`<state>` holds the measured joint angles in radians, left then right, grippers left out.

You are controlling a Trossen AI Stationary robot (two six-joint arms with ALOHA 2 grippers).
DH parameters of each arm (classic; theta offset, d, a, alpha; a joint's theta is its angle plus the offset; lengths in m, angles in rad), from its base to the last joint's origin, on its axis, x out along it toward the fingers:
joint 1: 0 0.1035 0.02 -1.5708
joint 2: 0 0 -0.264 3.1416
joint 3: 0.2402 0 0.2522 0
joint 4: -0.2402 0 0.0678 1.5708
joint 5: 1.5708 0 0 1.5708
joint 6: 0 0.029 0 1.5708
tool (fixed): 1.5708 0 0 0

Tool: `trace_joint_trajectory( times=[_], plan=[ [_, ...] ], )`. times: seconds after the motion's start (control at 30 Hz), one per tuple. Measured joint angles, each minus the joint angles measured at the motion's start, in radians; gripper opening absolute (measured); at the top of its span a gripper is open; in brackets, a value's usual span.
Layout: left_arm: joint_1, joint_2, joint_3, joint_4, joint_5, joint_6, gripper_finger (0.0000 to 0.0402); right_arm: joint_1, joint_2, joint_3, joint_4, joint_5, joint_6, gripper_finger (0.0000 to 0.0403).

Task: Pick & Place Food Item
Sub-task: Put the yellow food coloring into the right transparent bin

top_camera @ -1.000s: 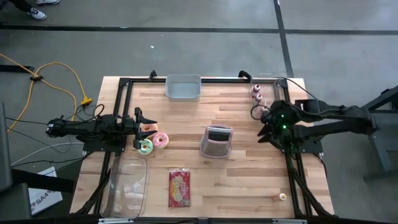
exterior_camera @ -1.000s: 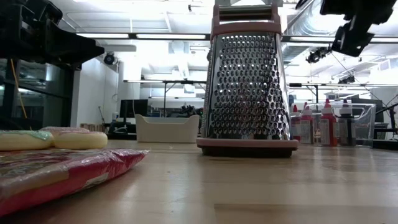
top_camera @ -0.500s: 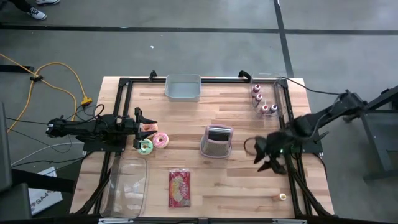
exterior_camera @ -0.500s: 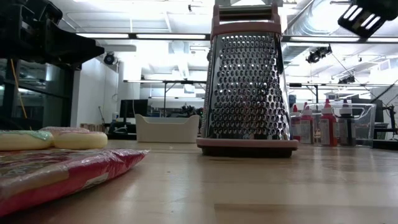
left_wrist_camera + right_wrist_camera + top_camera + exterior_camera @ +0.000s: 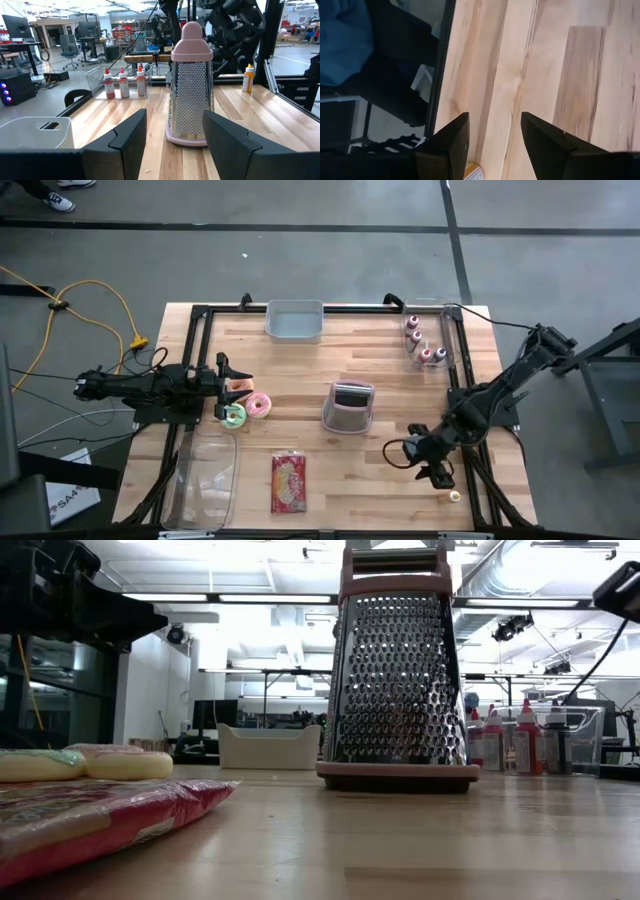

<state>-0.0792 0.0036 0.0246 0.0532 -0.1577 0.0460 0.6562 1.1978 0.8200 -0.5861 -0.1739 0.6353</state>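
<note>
The right gripper [image 5: 432, 463] has swung from the table's far right side down to its near right corner, jaws apart and empty, tilted down near a small yellow item [image 5: 454, 496] by the edge. That item, likely the food piece to pick, looks light, small and firm; a pinch across its sides should suit it. The left gripper [image 5: 222, 388] waits at the left edge, fingers spread, beside three donuts [image 5: 247, 409]. The grater [image 5: 348, 407] stands mid-table.
</note>
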Motion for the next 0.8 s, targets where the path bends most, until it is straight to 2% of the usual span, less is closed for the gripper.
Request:
trace_joint_trajectory(
  times=[0.33, 0.8],
  plan=[
    [0.0, 0.0, 0.0, 0.0, 0.0, 0.0, 0.0188, 0.005, 0.059, 0.0, 0.0, -0.007, 0.034, 0.0166],
    [0.0, 0.0, 0.0, 0.0, 0.0, 0.0, 0.0188, 0.005, 0.061, 0.0, -0.001, 0.005, 0.105, 0.0166]
  ],
)
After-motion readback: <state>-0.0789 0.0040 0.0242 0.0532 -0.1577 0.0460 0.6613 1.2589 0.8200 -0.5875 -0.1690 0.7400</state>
